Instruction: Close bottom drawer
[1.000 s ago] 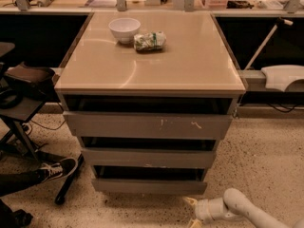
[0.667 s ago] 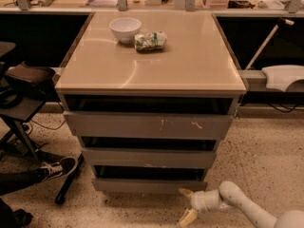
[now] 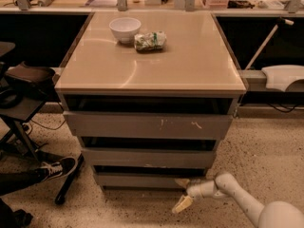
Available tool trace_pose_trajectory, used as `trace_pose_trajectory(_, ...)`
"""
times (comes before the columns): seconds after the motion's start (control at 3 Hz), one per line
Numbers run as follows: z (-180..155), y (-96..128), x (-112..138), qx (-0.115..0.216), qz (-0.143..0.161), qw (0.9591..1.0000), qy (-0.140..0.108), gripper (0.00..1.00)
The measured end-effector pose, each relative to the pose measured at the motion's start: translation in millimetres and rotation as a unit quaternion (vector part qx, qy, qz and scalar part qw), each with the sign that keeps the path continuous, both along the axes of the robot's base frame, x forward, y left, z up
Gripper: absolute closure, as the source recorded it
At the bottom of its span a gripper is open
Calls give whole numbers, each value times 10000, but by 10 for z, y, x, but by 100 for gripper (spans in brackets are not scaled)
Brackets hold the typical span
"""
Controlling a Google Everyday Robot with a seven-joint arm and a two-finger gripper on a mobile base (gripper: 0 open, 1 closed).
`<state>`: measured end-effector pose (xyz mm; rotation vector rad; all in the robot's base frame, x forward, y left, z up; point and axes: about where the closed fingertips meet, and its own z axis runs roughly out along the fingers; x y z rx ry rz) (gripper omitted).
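At lower centre the bottom drawer is seen slightly pulled out, and the gripper, spread and empty, is held against its right end, apparently to push it shut.

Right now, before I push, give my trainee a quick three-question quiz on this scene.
1. Where is the tool? A: on the cabinet top. B: low, at the bottom drawer's right end. C: at the top drawer.
2. True or false: the white bowl sits inside a drawer.
3. How many grey drawer fronts show?
Key: 1 B; 2 false; 3 three.
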<state>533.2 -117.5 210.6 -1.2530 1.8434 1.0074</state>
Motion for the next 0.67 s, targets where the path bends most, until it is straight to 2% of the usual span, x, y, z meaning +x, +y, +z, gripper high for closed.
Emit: trace_pose_trajectory(0.67, 7, 5, 43, 34, -3, 10000, -44, 0)
